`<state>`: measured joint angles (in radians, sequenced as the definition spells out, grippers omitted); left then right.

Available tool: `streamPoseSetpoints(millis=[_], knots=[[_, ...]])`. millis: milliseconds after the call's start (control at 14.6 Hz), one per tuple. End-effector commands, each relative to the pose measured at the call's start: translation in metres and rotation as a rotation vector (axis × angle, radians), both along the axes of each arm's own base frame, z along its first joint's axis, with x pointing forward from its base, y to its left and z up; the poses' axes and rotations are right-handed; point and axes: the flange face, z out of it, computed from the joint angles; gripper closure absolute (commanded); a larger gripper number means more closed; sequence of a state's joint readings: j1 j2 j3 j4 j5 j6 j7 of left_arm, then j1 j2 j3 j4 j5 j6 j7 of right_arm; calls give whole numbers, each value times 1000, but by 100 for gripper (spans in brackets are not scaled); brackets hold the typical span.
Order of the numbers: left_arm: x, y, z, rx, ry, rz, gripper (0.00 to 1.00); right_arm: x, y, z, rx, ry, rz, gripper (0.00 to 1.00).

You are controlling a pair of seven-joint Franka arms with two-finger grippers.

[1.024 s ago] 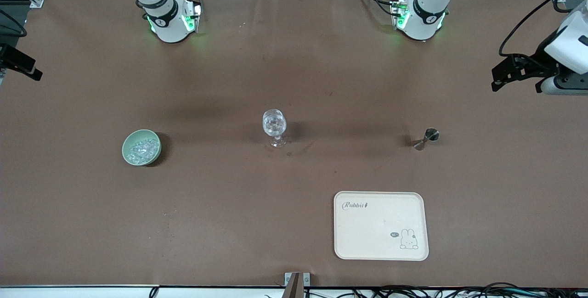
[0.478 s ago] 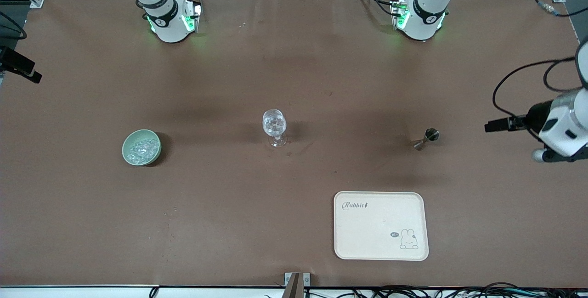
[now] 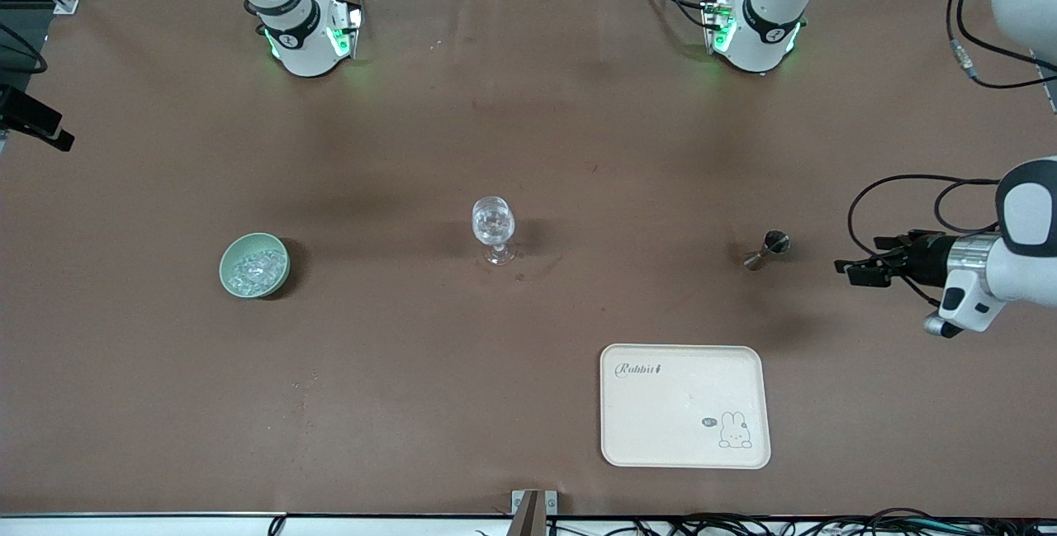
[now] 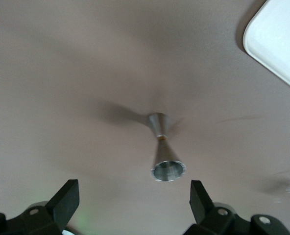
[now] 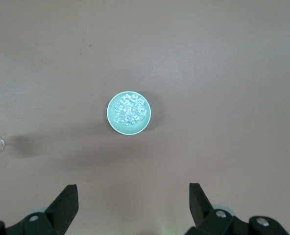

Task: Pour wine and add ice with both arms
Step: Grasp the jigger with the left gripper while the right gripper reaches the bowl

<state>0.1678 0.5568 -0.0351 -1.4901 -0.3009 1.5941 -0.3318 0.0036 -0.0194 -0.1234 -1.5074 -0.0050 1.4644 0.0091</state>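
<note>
A cream tray [image 3: 684, 405] lies low in the frame on the brown worktop [image 3: 413, 371], with a mid-frame row above it: the mint bowl [image 3: 254, 265] of ice [image 3: 255, 267], a stemmed glass [image 3: 493, 228] and a steel jigger [image 3: 765, 249]. The left hand [image 3: 854, 268], fingers apart, has swung in from the frame's right edge, level with the jigger. The frame's left edge just shows the right hand [image 5: 133, 199], fingers apart, high over the bowl.

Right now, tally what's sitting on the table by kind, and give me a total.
Green bowl of ice: 1
Stemmed glass: 1
Metal jigger: 1
Cream rabbit tray: 1
Total: 4
</note>
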Motion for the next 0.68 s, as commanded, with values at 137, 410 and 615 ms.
streamPoseSetpoints(millis=[137, 410, 615], knots=[[4, 18, -79, -138, 148, 237, 3, 11, -1, -95, -2, 34, 22, 0], [1, 16, -122, -199, 230, 364, 7, 8, 14, -191, -1, 34, 86, 0], [-10, 23, -158, -282, 293, 443, 13, 8, 24, -265, -4, 42, 125, 0]])
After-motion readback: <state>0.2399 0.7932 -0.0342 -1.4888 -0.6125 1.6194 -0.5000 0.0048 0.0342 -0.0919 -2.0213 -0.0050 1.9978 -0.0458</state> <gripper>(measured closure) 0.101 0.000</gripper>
